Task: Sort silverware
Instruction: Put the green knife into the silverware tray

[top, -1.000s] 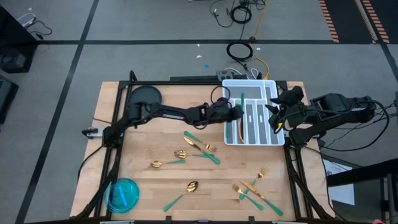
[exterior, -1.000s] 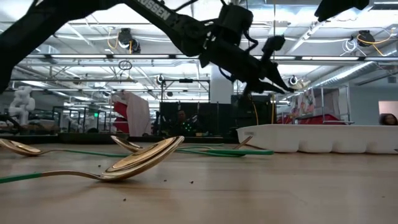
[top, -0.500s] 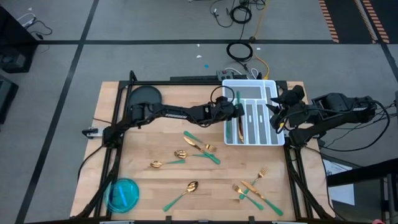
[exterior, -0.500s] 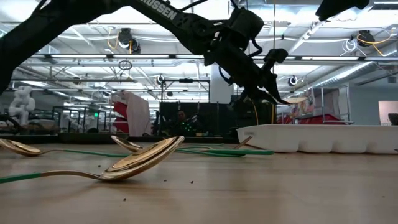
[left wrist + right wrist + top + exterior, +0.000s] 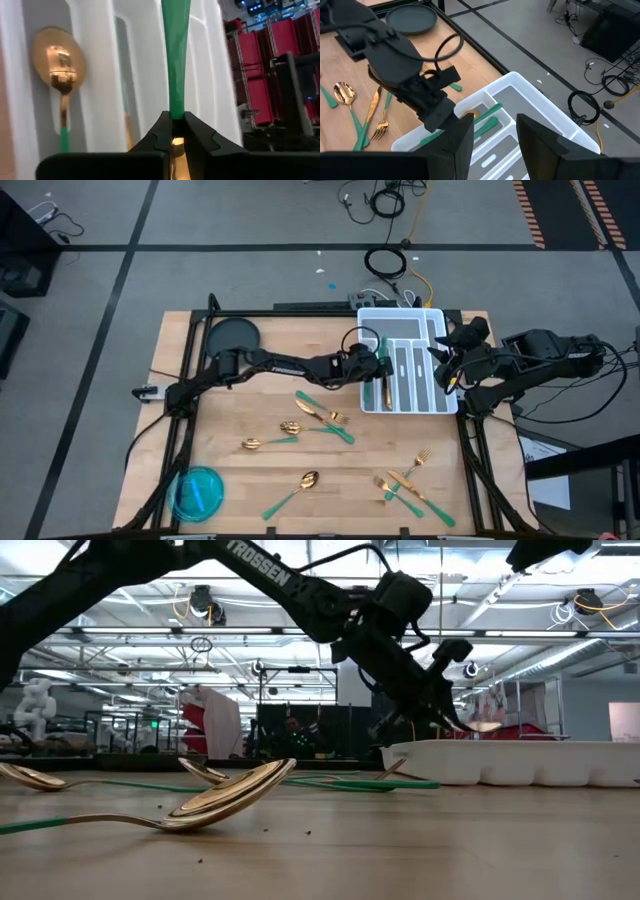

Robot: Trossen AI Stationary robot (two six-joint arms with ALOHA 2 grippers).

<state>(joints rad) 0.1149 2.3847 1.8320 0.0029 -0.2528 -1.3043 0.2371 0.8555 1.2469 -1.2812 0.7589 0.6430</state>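
Green-handled knife (image 5: 176, 60) sits pinched in the left gripper (image 5: 174, 131) above the white tray (image 5: 436, 320)'s second compartment from the left; it should be lowered flat before release, while the right gripper (image 5: 492, 131) waits half-open beside the tray.

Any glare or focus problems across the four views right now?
Low view: nearest spoon soft, ceiling lights blown out. Left wrist view: held utensil's green handle blurred, spoon bowl mirrors lights. Right wrist view: own fingers out of focus, white tray clear. High view: even light, gold heads glint.
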